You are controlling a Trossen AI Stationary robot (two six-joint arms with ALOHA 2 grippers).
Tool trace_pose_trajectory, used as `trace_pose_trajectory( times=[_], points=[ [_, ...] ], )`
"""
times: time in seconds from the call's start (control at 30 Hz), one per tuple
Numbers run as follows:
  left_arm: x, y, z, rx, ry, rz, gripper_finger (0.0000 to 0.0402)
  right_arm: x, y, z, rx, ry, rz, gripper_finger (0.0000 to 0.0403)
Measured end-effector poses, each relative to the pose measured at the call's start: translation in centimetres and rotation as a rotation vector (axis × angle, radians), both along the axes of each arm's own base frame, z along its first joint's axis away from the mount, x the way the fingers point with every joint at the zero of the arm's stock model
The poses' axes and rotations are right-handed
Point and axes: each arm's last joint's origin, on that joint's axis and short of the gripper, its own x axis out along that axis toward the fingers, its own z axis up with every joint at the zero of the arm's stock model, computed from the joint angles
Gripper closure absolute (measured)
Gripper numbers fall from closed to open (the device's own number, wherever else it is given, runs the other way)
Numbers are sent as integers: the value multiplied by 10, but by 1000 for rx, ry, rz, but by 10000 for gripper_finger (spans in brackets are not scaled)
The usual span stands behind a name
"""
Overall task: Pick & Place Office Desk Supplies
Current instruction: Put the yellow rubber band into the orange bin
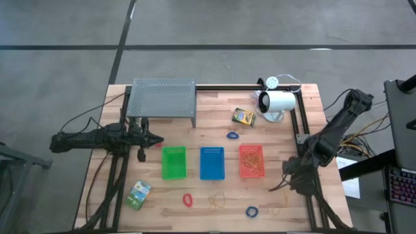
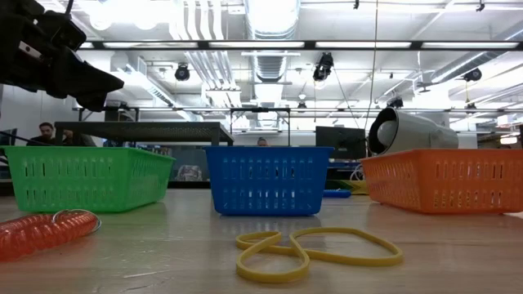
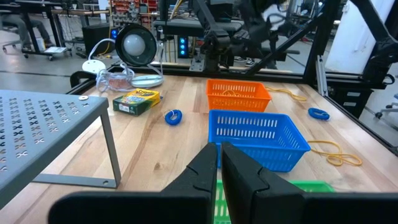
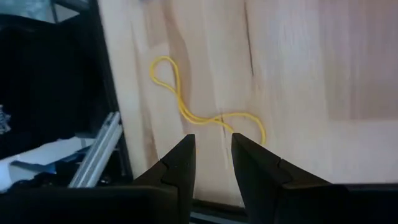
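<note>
Fingers (image 4: 186,163) of right gripper (image 4: 211,155) (slightly parted) above one yellow rubber band (image 4: 205,112).

The pale wooden surface (image 1: 214,107) carries a grey perforated rack (image 1: 162,97), a white lamp-like device (image 1: 276,102) and two crayon boxes (image 1: 243,116) (image 1: 138,194). Green (image 1: 173,162), blue (image 1: 212,162) and orange (image 1: 251,161) baskets stand in a row. Red (image 1: 188,199) and blue (image 1: 251,211) (image 1: 233,135) loops and yellow rubber bands (image 1: 217,201) (image 1: 280,209) lie loose.

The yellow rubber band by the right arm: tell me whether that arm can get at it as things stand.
Probably yes. The right gripper hangs just above the yellow rubber band, its fingers slightly apart, and the band lies flat on bare table with nothing over it or between them.
</note>
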Motion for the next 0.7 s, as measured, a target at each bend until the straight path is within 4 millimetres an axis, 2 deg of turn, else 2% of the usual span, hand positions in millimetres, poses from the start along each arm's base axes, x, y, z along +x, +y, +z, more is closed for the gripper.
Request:
trace_pose_trajectory(
  times=[0.13,0.33,0.7],
  points=[
    [0,0,0,0,0,0,374,1,13,-6,34,28,-65,301],
    [0,0,0,0,0,0,374,4,23,-12,14,86,-268,299],
    [0,0,0,0,0,0,374,10,36,-36,-23,275,-514,248]
  ],
)
